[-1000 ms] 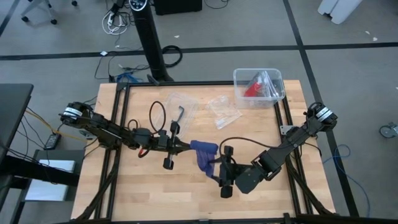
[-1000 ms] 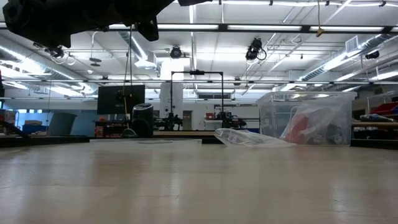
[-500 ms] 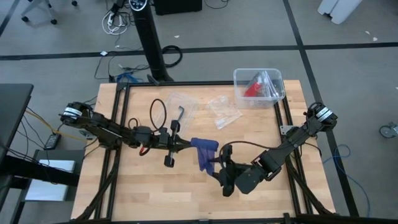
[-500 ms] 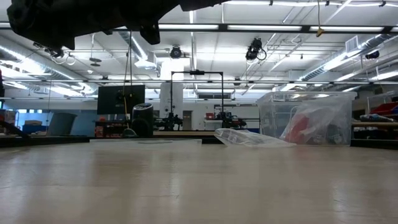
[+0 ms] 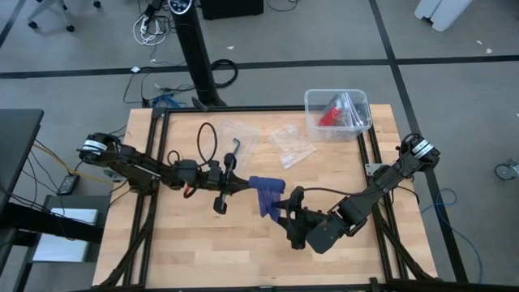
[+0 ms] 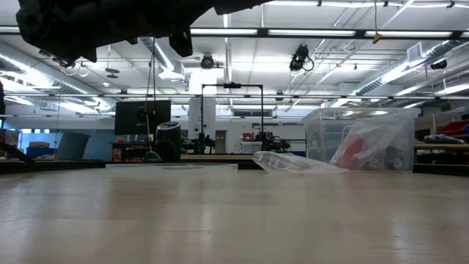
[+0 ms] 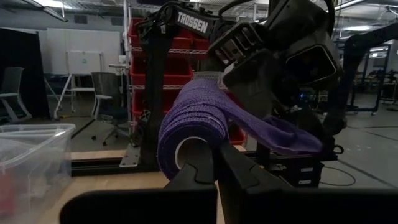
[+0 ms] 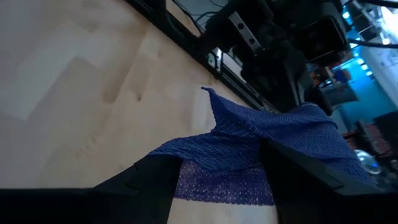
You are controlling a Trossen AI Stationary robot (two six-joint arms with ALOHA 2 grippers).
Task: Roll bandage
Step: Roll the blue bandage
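Note:
The bandage (image 5: 265, 195) is a dark blue strip, partly wound into a small roll (image 7: 199, 118) and held above the middle of the table. My left gripper (image 5: 247, 185) reaches in level from the table's left and is shut at the roll. A loose tail (image 7: 289, 135) runs from the roll toward the near right. There it passes between the wide-apart fingers of my right gripper (image 5: 285, 217), which is open. In the right wrist view the blue fabric (image 8: 249, 149) spans the gap between those fingers. My left gripper meets the roll at its end face (image 7: 189, 152), beside the pale hollow, with shut fingertips (image 7: 214, 163) coming level from the table's left, along the roll's axis. The fingers hide the exact hold. The roll is lifted clear of the table. My right gripper has the tail between its fingers; whether it touches the tail I cannot tell.
A clear plastic box (image 5: 336, 109) with a red item stands at the far right corner. Two clear bags (image 5: 292, 144) (image 5: 233, 134) lie at the far middle, with a black cable loop (image 5: 207, 142) beside them. Bare wood lies along the near left (image 5: 186, 251).
My right gripper has rolled about its own line while staying in place, its fingers still wide apart around the tail. The roll stays lifted at my left gripper.

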